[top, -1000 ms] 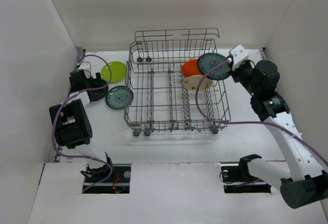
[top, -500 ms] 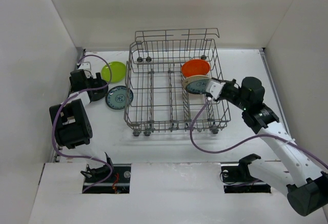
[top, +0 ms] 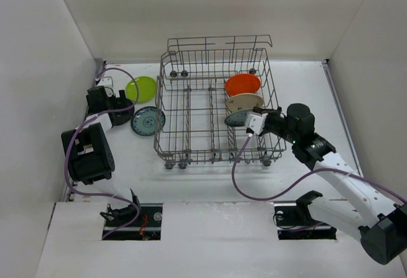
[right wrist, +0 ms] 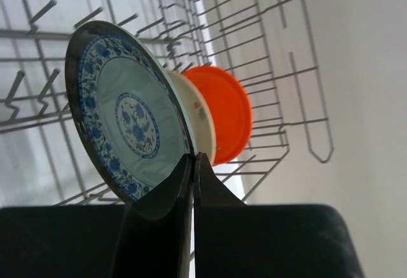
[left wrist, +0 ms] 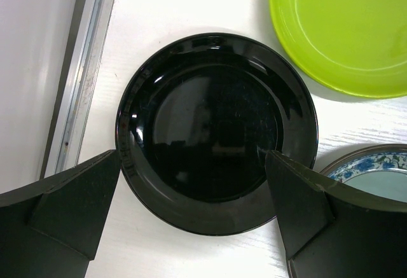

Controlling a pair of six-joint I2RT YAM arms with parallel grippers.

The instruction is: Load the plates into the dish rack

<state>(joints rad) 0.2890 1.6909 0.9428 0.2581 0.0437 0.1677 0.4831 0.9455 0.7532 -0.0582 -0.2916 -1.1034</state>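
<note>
Grey wire forms the dish rack (top: 170, 62), which stands mid-way across the white table (top: 203, 179) in the top view. On its right side an orange plate (top: 243, 84) and a cream plate (top: 245, 102) stand on edge among the tines. Just in front of them the right tool (top: 253, 124) reaches over the rack's right wall, clenched on a teal plate (top: 235, 119). A lime plate (top: 141, 89) and a second teal plate (top: 148, 120) lie flat left of the rack.

In the left wrist view, the left tool (left wrist: 192, 157) hangs released, fingers spread wide to either side of a black plate (left wrist: 216, 125) lying flat on the table. The lime plate and the second teal plate lie close beside it.

In the right wrist view, the fingers pinch the teal plate's lower rim. The plate stands nearly upright inside the rack, patterned face to the camera, close against the cream plate with the orange one behind. I cannot tell whether it is seated between tines.
</note>
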